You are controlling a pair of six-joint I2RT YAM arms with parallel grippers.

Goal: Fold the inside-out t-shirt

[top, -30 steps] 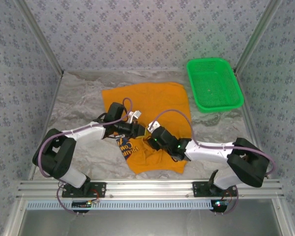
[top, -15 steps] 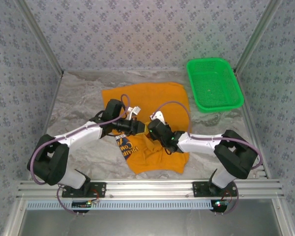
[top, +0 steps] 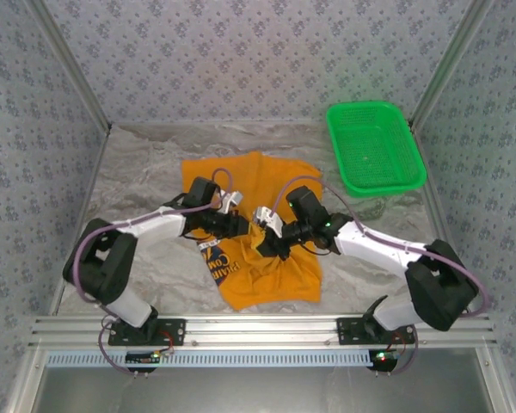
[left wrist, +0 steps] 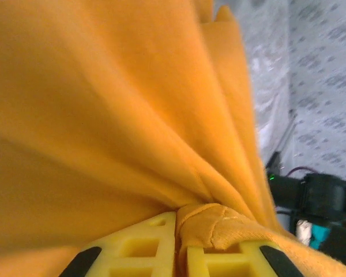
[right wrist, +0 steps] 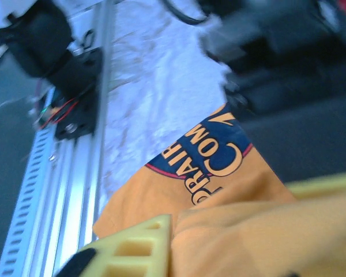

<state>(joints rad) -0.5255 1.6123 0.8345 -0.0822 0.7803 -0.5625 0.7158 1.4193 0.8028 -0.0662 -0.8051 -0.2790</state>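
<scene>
My left end effector (left wrist: 181, 234) is clenched on a bunched fold of the orange t-shirt (top: 271, 280), and my right end effector (top: 269, 243) is pinching the same cloth just beside it. T-shirt sits mid-table (top: 146, 185), print showing near left, green basket (top: 374, 148) close beside it at far right.

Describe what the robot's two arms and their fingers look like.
The left arm and right arm share one build: white links, black joints, with a lavender cable looping along each. The fingers are yellow plastic with square cut-outs and dark patches.
</scene>
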